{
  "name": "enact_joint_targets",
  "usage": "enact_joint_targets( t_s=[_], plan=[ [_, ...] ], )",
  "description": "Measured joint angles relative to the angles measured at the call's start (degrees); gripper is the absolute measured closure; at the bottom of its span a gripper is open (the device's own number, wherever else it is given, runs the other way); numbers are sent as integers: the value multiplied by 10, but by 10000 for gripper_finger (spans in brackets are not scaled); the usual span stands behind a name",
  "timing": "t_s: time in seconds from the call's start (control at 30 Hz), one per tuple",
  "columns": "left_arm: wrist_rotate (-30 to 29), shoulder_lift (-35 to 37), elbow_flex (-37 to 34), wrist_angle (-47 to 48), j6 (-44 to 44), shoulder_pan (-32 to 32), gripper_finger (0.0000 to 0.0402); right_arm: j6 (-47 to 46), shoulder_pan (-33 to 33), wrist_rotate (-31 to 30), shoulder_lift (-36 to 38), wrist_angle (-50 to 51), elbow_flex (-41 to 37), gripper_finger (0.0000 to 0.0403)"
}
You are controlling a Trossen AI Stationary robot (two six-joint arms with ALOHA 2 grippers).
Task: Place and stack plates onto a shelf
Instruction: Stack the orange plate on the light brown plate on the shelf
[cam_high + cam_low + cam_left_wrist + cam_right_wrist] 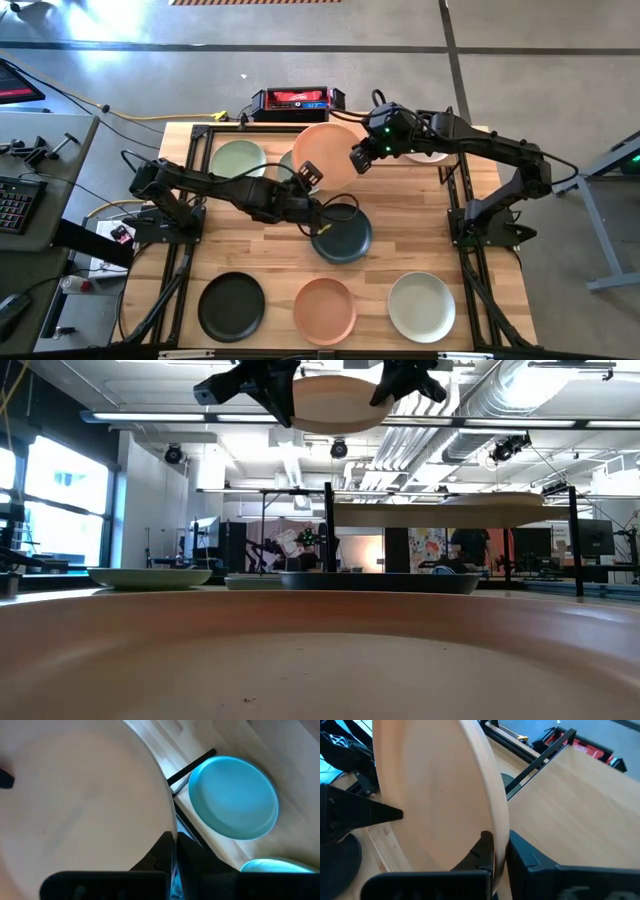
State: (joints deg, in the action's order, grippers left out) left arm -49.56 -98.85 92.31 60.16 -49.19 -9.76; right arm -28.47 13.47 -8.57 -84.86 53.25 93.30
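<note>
Both grippers hold a peach plate [330,152] high above the table's far middle; in the low view it [335,402] hangs level, above shelf height. My left gripper [306,180] is shut on its left near rim and my right gripper [362,157] on its right rim. The shelf [420,516], a light-wood panel [580,800] with black posts, stands to the right and carries a pale plate [428,153]. The dark teal plate [342,236] rests flat on the table below the held plate. My left gripper pinches the peach plate's rim [170,827] between its two fingers, one above and one below, slanting down from the table's left. The plate is lifted clear. My right gripper pinches the opposite rim [499,832] the same way, slanting down from the table's right.
A pale green plate [238,160] and a grey-green one [288,160] lie at the far left. Black [232,305], terracotta pink [324,308] and off-white [422,307] plates line the near edge. A red-and-black box [297,100] sits beyond the far edge.
</note>
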Motion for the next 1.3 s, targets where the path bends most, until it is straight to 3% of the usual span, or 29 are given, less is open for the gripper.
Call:
enact_joint_targets(
  t_s=[0.23,0.67,1.0,1.3],
  plan=[
    [0,0,0,0,60,1,371,-26,0,1,0,3,0,400],
    [61,1,0,-3,207,34,282,-37,15,1,4,36,0,400],
    [-1,12,0,-4,260,21,266,-14,71,-9,66,77,0,400],
    [-40,14,0,-3,341,24,266,29,160,-9,145,189,0,400]
  ],
)
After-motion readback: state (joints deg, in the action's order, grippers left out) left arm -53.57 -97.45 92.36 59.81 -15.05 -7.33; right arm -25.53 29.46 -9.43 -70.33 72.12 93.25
